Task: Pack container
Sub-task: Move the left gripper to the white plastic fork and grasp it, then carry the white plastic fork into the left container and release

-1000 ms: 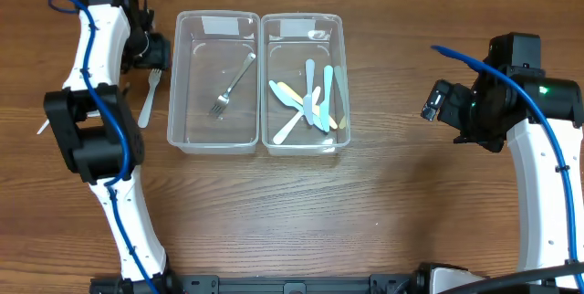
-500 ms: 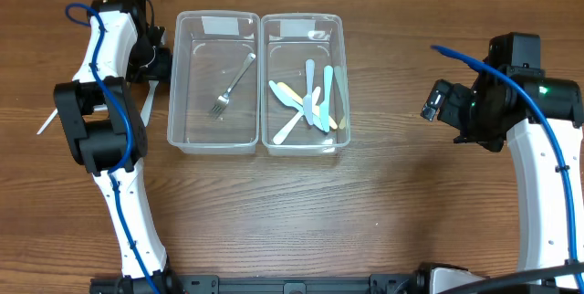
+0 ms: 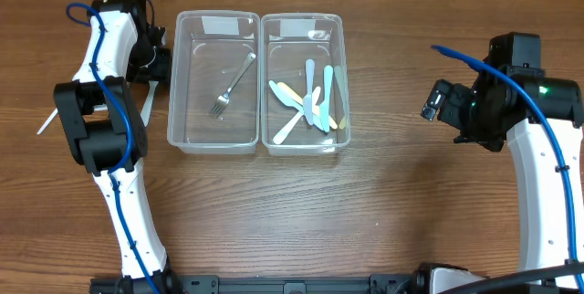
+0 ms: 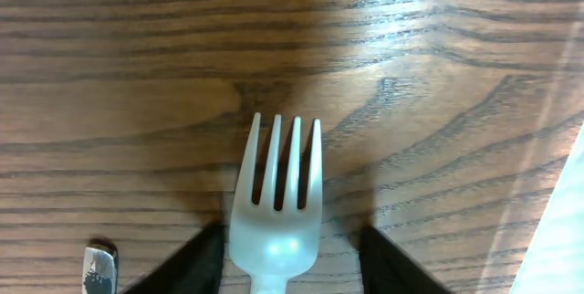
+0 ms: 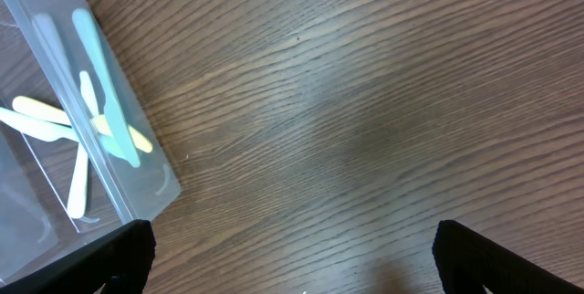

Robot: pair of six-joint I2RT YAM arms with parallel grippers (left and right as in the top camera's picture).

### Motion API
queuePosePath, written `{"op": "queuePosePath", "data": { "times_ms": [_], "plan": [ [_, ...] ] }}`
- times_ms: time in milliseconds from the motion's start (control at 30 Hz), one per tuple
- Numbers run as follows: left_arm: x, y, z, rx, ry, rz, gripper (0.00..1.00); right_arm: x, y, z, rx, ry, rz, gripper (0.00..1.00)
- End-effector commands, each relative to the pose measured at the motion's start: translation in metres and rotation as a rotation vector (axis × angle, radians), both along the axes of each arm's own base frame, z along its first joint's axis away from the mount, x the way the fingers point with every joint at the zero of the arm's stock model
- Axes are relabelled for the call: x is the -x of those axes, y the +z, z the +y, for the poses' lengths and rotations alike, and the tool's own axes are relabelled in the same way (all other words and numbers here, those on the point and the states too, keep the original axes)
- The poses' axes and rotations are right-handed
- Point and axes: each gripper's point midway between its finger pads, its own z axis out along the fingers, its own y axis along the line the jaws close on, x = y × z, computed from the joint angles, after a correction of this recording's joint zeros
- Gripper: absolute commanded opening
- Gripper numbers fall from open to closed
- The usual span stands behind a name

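Two fingers of the left tool [image 4: 292, 230] stand apart around a white fork [image 4: 276, 207] (flat on the wood surface [image 4: 137, 57]); the right tool [image 5: 292, 228] is spread wide too.

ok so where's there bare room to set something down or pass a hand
Widest bare table: between the right container and the right hand, and the strip in front of both containers. The left container has room around its metal fork. Crowded: left of it, where the left hand straddles the white fork.
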Motion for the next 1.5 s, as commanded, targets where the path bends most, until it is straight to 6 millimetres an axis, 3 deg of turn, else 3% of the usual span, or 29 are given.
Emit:
{"op": "queuePosePath", "data": {
  "times_ms": [0,133,267,467,533,633,733,900,1000,1100,1233,1467],
  "plan": [
    [0.007,-0.021,-0.003,0.012,-0.014,0.045,0.36,0.000,0.003,0.001,-0.001,0.001,-0.016,1.00],
    [0.007,-0.021,-0.003,0.012,-0.014,0.044,0.28,0.000,0.003,0.001,0.000,0.003,-0.016,1.00],
    [0.007,-0.021,-0.003,0.011,-0.014,0.044,0.28,0.000,0.003,0.001,0.000,0.002,-0.016,1.00],
    [0.007,-0.020,0.007,-0.044,-0.013,0.047,0.19,0.000,0.003,0.001,0.000,0.003,-0.016,1.00],
    [0.006,-0.014,0.007,-0.045,0.001,0.038,0.17,0.000,0.003,0.001,0.000,0.003,-0.016,1.00],
    [-0.001,0.010,0.006,-0.050,0.014,-0.009,0.13,-0.001,0.003,0.001,0.000,0.003,-0.017,1.00],
    [-0.014,0.055,0.004,-0.062,0.036,-0.104,0.12,-0.001,0.003,0.001,0.000,0.002,-0.016,1.00],
    [-0.014,0.176,-0.009,-0.094,0.096,-0.327,0.11,-0.001,0.003,0.001,-0.001,0.003,-0.017,1.00],
    [-0.003,0.229,-0.030,-0.086,0.081,-0.437,0.11,-0.001,0.003,0.001,-0.001,0.002,-0.016,1.00],
    [0.012,0.265,-0.068,-0.045,0.039,-0.506,0.12,0.000,0.003,0.001,-0.001,0.003,-0.016,1.00],
    [0.024,0.268,-0.115,-0.004,-0.006,-0.495,0.13,0.000,0.003,0.001,-0.001,0.003,-0.013,1.00],
    [0.019,0.209,-0.160,0.011,-0.022,-0.359,0.13,0.002,0.002,0.001,-0.002,0.002,-0.004,1.00]
  ]
}}
